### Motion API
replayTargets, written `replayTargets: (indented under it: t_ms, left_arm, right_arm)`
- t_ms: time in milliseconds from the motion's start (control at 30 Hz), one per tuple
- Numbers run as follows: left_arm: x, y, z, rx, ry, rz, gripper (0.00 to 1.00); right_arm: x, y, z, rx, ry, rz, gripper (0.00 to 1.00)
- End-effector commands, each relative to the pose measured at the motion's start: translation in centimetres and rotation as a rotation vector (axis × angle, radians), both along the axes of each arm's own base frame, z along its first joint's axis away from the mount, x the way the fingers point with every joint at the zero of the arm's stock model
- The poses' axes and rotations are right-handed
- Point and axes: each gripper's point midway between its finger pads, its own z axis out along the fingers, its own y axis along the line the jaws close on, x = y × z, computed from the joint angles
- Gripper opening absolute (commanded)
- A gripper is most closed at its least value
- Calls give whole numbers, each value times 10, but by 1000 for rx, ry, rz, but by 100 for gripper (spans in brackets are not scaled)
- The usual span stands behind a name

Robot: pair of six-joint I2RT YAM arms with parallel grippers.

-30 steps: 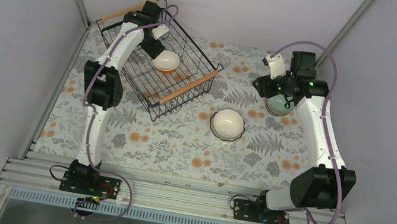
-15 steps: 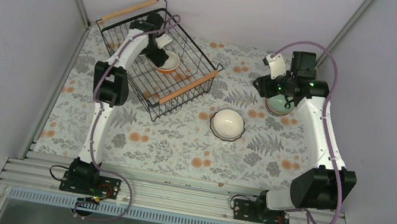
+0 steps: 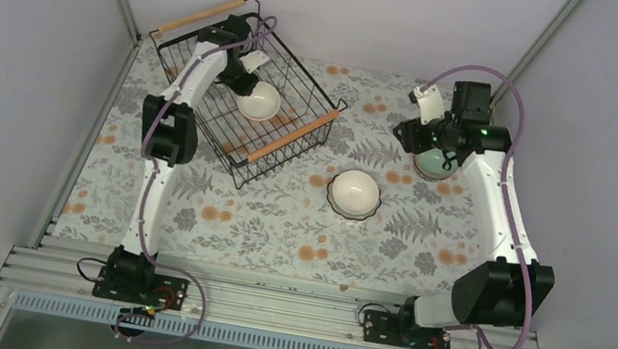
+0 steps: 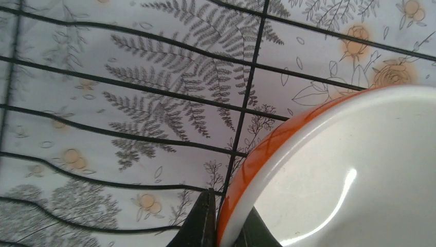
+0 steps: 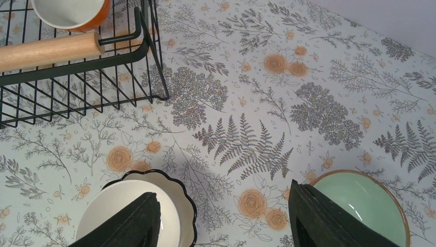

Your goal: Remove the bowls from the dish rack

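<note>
Orange bowl (image 4: 329, 170) is found within the dish rack (image 3: 291, 135), rim clamped between the left fingers (image 4: 203, 229), body lying to their right. Right fingers (image 5: 139, 221) are spread apart, empty, outside the rack over the counter (image 5: 247, 103).

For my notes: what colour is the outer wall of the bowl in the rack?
Orange. The bowl shows best in left wrist view.

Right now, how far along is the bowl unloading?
Two bowls look done: the white bowl on the scallop-edged dish and the pale green bowl sit on the table outside the dish rack. In hand: the left gripper pinches the rim of the orange bowl, which is inside the rack. Left: lifting it out and setting it down; no other bowl shows in the rack. The right gripper hangs open, holding nothing.
</note>
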Motion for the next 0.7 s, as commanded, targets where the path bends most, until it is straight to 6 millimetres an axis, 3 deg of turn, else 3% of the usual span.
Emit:
replayTargets:
  t_ms: [0, 100, 233, 333, 433, 567, 667]
  left_arm:
    - [-5, 1, 24, -11, -18, -4, 3]
    - [0, 0, 66, -34, -105, -2, 2]
    - [-3, -4, 147, -78, -267, -16, 2]
    - [-27, -21, 218, -177, -388, -94, 2]
    - [-55, -37, 272, -252, -498, -165, 2]
    - [-99, -69, 315, -327, -570, -281, 5]
    - [-134, -105, 321, -404, -527, -399, 8]
  right_arm:
    - [-3, 3, 5, 12, -22, 0, 61]
    - [-4, 3, 4, 11, -20, -2, 61]
    - [-4, 1, 6, 6, -27, -8, 61]
    - [-3, -1, 9, -1, -39, -25, 61]
    - [-3, -5, 11, -11, -56, -43, 61]
    - [-3, -12, 13, -37, -75, -76, 61]
    - [-1, -21, 15, -64, -89, -119, 61]
